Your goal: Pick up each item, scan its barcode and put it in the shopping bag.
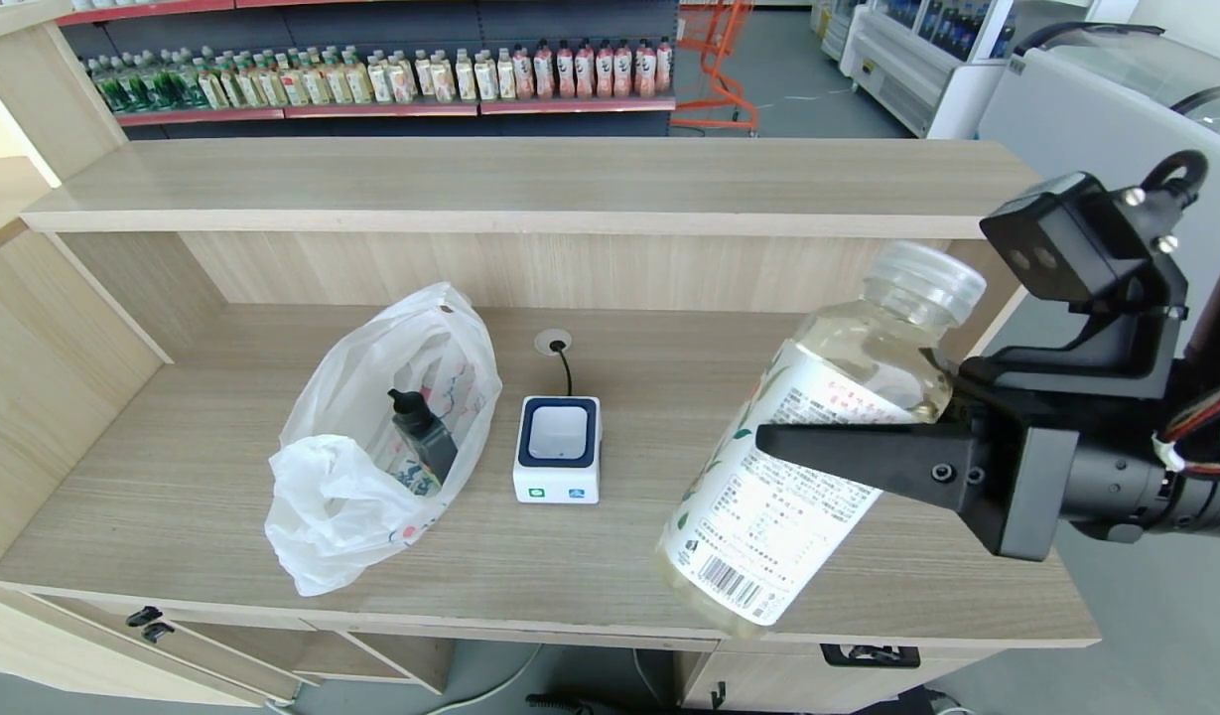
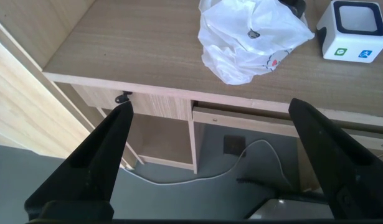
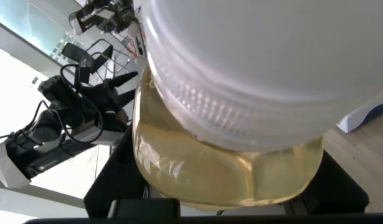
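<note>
Bottle [image 1: 768, 516] of pale yellow drink is hanging tilted in the lower right of the head view, with its white cap [image 1: 924, 280] pointing up and right and its base dipping over the front edge of the counter [image 1: 173, 477]. The right gripper [image 1: 808, 417] is pinching it across the shoulder, one black finger lying over the top of the label. The left gripper [image 2: 210, 162] is waiting with its fingers spread and nothing between them, higher than the counter's front edge. By my reading the scan is the step in hand. The barcode [image 1: 734, 581] is sitting near the base and is facing up toward the camera, while the scanner [image 1: 559, 449], at centre frame, is showing its glass window to the ceiling. A good scan is calling for a roll of the wrist so the barcode is looking down at that window. The base end should then be travelling left until it is hovering just above the glass, and pausing there. Since the grip is sitting high on a heavy bottle, a slow swing is looking wise. The shopping bag [image 1: 322, 497], just left of the scanner, is gaping open with a dark bottle [image 1: 423, 432] standing inside. As for writing, the white label is carrying a leafy drawing, blocks of fine print and a table. The scanner's front is bearing a green and a blue square badge. I am leaving all this print unread.
</note>
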{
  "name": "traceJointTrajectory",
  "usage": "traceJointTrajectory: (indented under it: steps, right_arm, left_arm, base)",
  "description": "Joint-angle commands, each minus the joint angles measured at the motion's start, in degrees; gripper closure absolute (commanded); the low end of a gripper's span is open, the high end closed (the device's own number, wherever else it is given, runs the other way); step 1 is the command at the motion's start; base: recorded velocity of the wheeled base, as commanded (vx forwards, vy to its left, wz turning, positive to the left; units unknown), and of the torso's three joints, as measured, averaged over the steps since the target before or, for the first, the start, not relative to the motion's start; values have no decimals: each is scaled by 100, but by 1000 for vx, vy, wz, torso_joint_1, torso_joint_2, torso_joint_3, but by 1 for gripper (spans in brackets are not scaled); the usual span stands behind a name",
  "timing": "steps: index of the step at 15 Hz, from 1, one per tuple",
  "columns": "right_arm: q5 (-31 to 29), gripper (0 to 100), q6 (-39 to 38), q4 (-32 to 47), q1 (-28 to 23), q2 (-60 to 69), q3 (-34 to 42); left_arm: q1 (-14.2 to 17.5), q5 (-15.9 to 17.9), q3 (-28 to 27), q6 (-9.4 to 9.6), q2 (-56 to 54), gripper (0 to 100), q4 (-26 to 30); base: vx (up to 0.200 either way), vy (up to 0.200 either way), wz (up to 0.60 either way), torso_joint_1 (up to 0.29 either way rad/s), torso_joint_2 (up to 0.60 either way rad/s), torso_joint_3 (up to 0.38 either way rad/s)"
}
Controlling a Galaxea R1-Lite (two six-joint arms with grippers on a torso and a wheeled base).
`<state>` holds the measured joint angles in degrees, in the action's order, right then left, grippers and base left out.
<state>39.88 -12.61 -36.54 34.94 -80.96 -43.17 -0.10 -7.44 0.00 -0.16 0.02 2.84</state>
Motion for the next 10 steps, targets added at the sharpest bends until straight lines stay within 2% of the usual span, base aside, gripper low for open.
traceJointTrajectory:
  steps: [1, 3, 5, 7, 9, 10]
  right_arm:
    - [-6, 100, 1023, -3, -514, 45, 274]
    - [-68, 100, 3018, -12, -1209, 54, 608]
    - [-753, 100, 4978, -3, -1938, 89, 854]
    - [-1491, 100, 5875, -20, -2052, 89, 889]
    - [-1755, 100, 6376, -55, -2052, 45, 863]
    - [-1905, 100, 6912, -55, -2061, 36, 854]
  left_arm:
    - [1, -3, 0, -2, -2, 0, -3]
    - [1, -3, 0, -2, -2, 0, 6]
    - [1, -3, 0, -2, -2, 0, -3]
    - [1, -3, 0, -2, 6, 0, -3]
    - [1, -3, 0, -2, -2, 0, -3]
    - [1, -3, 0, -2, -2, 0, 6]
  base:
    - [0, 0, 0, 0, 0, 0]
    - [0, 0, 0, 0, 0, 0]
    - [0, 0, 0, 0, 0, 0]
    - [0, 0, 0, 0, 0, 0]
    - [0, 0, 0, 0, 0, 0]
    - [0, 0, 0, 0, 0, 0]
